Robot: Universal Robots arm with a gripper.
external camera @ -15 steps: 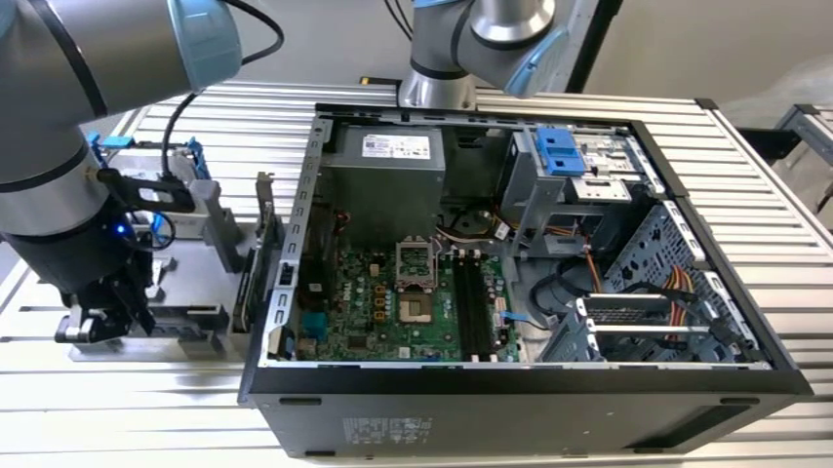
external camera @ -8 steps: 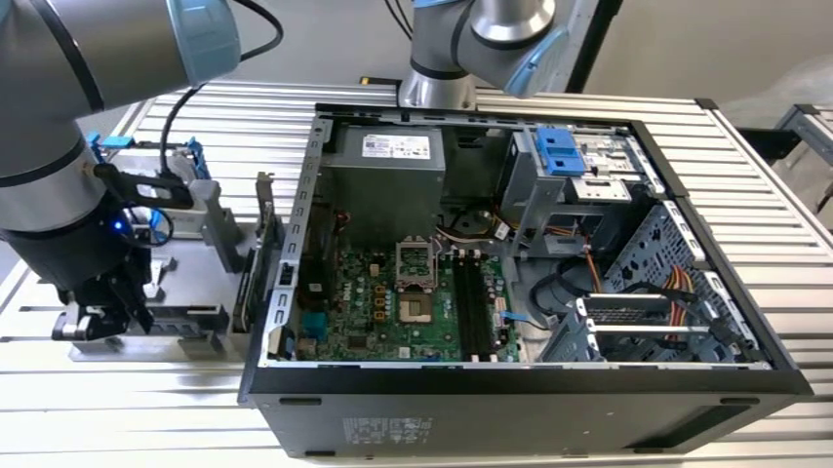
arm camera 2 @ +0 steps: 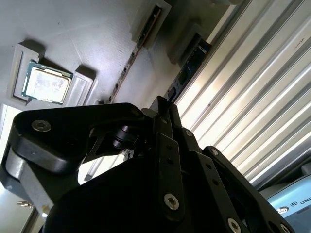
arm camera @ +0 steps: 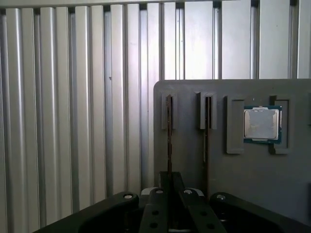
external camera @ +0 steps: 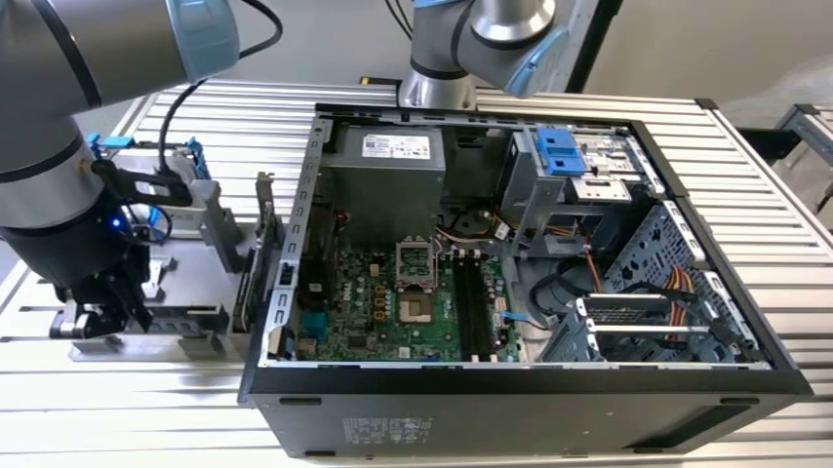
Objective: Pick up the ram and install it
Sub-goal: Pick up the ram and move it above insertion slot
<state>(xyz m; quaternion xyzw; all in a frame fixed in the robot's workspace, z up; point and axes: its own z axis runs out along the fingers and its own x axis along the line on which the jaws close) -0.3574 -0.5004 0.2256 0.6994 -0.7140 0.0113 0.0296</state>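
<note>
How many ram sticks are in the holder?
2. One ram stick stands in the holder's outer slot, by the gripper; the other stick in the next slot, nearer the processor.

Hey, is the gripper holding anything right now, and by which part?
The gripper appears to pinch the ram near its middle, the strip standing on edge in the grey holder.

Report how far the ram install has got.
Done: nothing shows as finished; the ram stands on edge in its slot in the gray holder. In hand: the hand is low at that strip, lined up with it. Left: lifting it out and seating it on the motherboard.
</note>
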